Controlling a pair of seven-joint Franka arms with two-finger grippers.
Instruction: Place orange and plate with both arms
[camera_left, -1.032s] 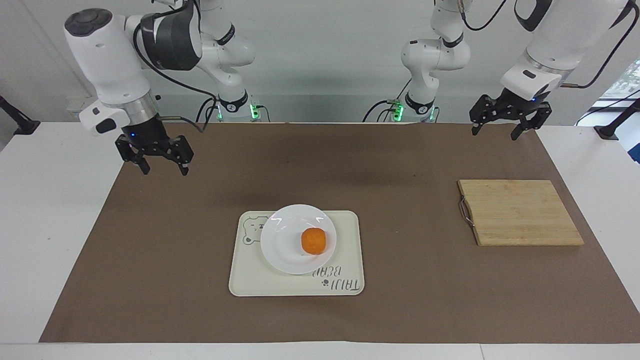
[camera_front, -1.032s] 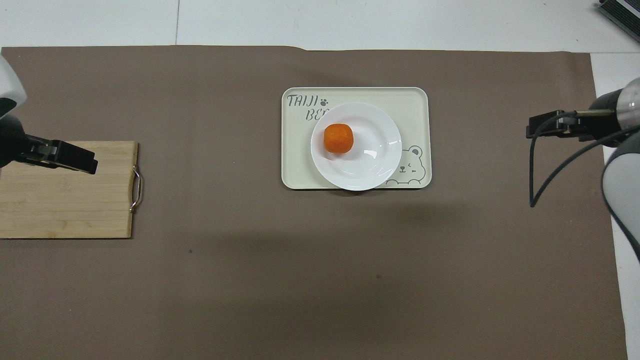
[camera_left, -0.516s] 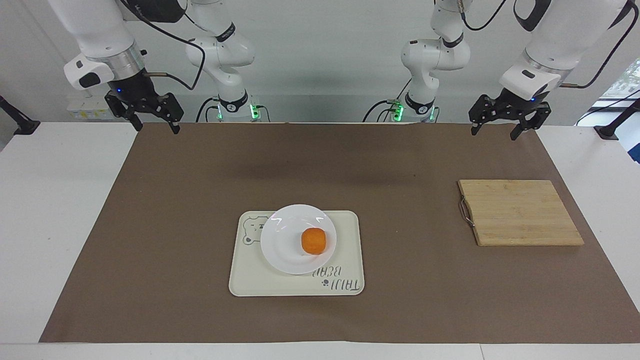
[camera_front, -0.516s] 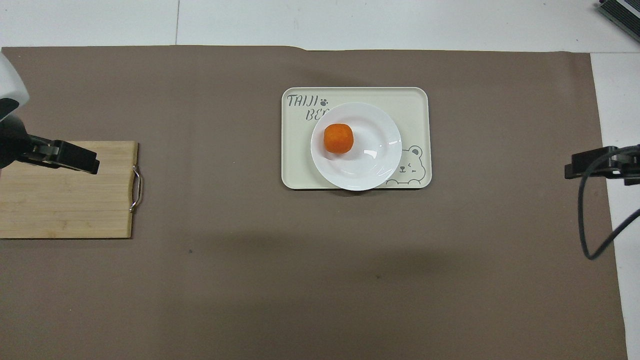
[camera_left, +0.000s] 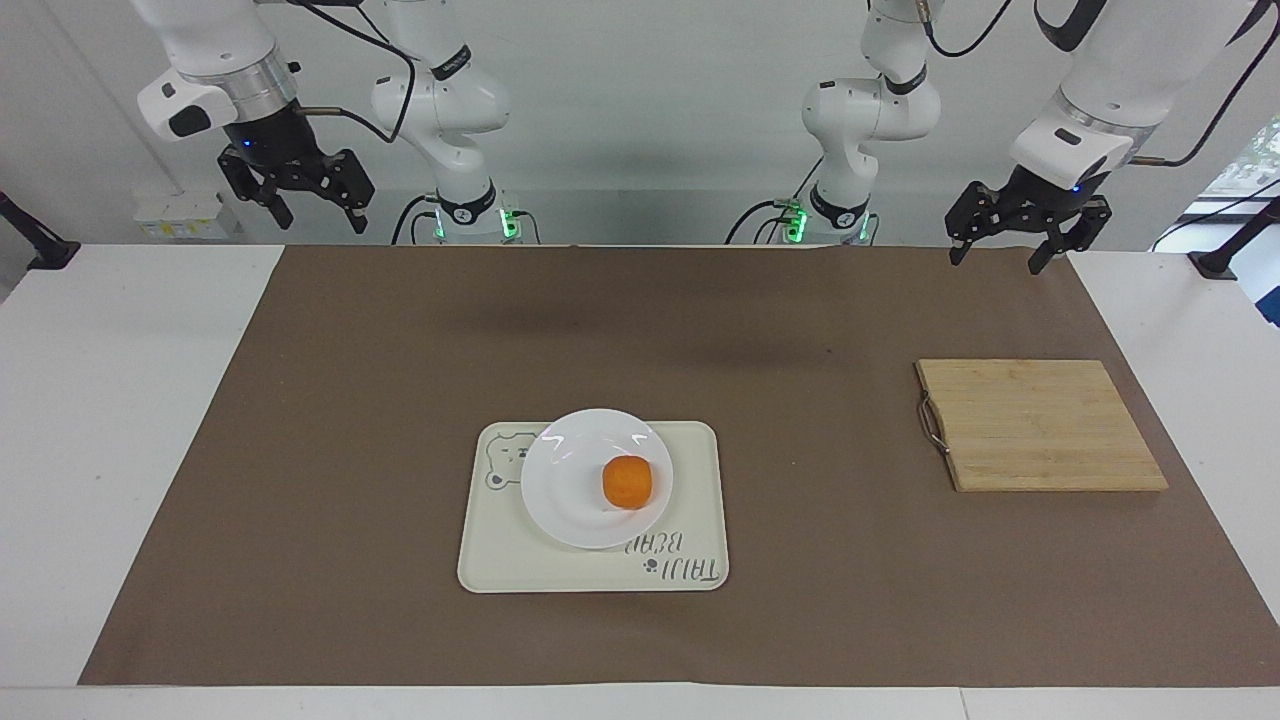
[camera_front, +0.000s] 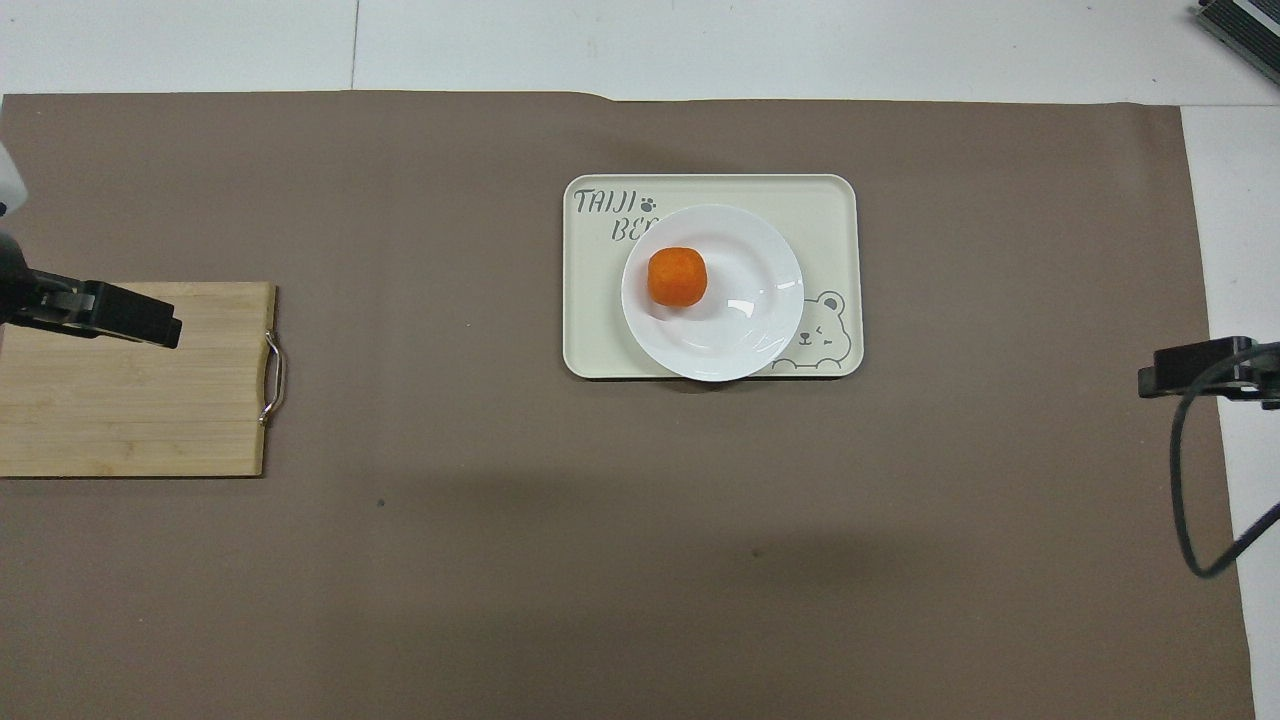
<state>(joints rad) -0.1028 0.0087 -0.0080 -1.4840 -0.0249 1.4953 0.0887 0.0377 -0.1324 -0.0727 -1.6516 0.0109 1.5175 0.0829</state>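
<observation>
Facing view, read from its left edge across. I see my right pincer (camera_left: 312, 207) raised at the view's ten o'clock, above the robot-side edge of the bench (camera_left: 120, 420); its fingers stand apart and hold nothing. At six o'clock of centre lies the cream tray (camera_left: 690, 455) with bear drawing, and on it the plate (camera_left: 565, 490), a round glossy white shallow dish whose rim overhangs the tray's robot-side edge slightly. The orange (camera_left: 628, 481), small, round and bright, sits on the plate, off the plate's middle toward the left arm's end of the bench. At three o'clock rests the wooden cutting board (camera_left: 1040, 425), bare, with a metal handle on the edge facing the tray. At two o'clock my left pincer (camera_left: 1010, 243) hangs over the brown mat's robot-side edge, jaws likewise spread and empty. I judge the task essentially complete: plate on tray, orange on plate, both arms clear and waiting. Nothing appears left to do beyond confirming the plate is settled, since its overhanging rim might let it rock.
</observation>
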